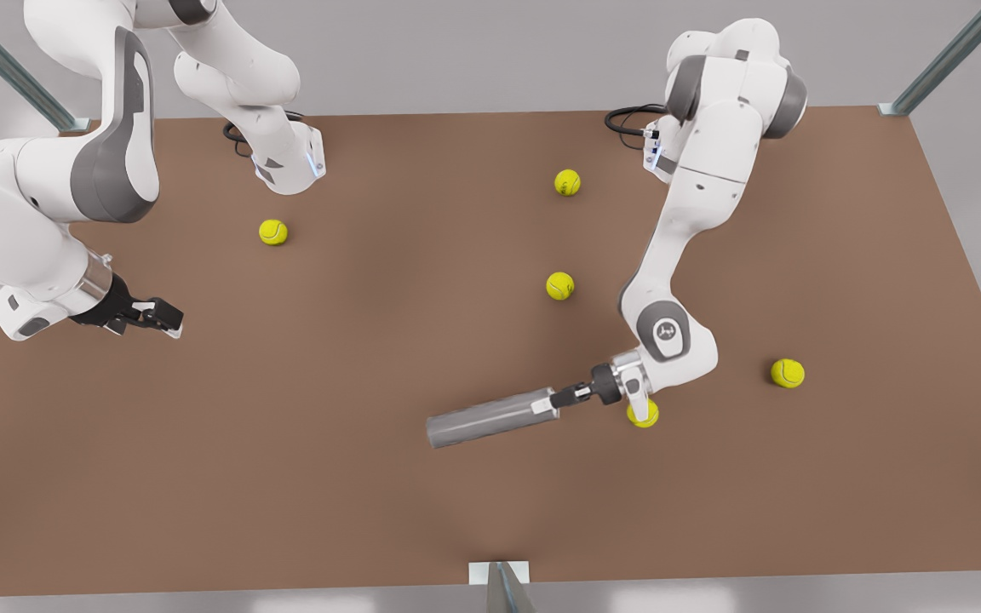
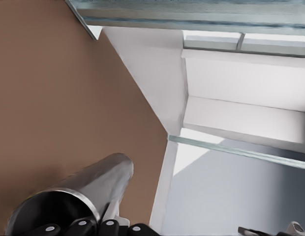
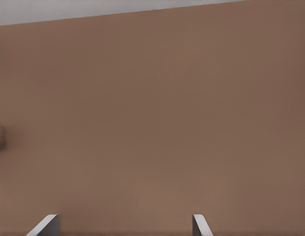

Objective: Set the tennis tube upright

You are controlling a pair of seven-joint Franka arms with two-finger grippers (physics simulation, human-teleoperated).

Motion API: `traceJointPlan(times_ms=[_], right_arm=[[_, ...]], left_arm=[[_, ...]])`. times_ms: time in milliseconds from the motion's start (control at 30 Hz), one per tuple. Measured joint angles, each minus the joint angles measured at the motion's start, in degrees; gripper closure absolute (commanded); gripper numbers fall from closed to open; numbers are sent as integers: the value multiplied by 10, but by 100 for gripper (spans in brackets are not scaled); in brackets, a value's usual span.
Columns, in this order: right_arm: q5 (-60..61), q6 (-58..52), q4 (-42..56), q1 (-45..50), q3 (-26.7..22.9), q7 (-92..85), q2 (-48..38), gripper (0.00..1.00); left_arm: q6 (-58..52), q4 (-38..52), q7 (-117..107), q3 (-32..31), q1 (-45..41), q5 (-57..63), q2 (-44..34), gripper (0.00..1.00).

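Tennis tube (image 1: 490,417): one grey metallic cylinder, lying nearly flat on the brown table (image 1: 303,443), in the near middle of the front view, its long axis running from the front view's lower left up toward the right. In the left wrist view the tube (image 2: 88,191) shows its open end with a lighter rim, close against the camera, the body reaching away over the table. Left gripper (image 1: 555,400): at the tube's end on the front view's right, fingers closed on the rim of that end (the dark fingers (image 2: 109,225) sit on the rim in the left wrist view); its arm bends down from a base at the far edge of the table, right of centre. Right gripper (image 1: 169,319): above the table's edge at the front view's left, well apart from the tube, waiting; its two fingertips (image 3: 49,223) stand wide apart over bare table, holding nothing. Tennis balls, yellow, five: one (image 1: 643,415) just beside the left wrist and partly hidden by it; one (image 1: 787,373) farther to the front view's right; one (image 1: 559,285) near the middle; one (image 1: 567,182) toward the far edge; one (image 1: 272,232) near the base of the right arm. Metal frame struts (image 1: 950,55) stand at the table's far corners.
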Motion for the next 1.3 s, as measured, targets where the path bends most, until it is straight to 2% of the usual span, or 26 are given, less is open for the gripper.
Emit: traceJointPlan(times_ms=[133, 333, 567, 833, 1067, 1300], right_arm=[[0, 0, 0, 0, 0, 1, 0, 0], [0, 0, 0, 0, 0, 3, 0, 0], [0, 0, 0, 0, 0, 4, 0, 0], [0, 0, 0, 0, 0, 5, 0, 0], [0, 0, 0, 0, 0, 5, 0, 0], [0, 0, 0, 0, 0, 5, 0, 0]], left_arm=[[-12, 0, -43, 34, 1, 99, -47, 79], [-70, 9, -122, 107, 2, 327, -124, 79], [-121, 10, -205, 122, 1, 606, -195, 79], [-169, 27, -269, 121, -9, 854, -215, 79], [-193, 25, -306, 120, -8, 975, -190, 79], [-191, 24, -332, 116, -9, 955, -169, 79]])
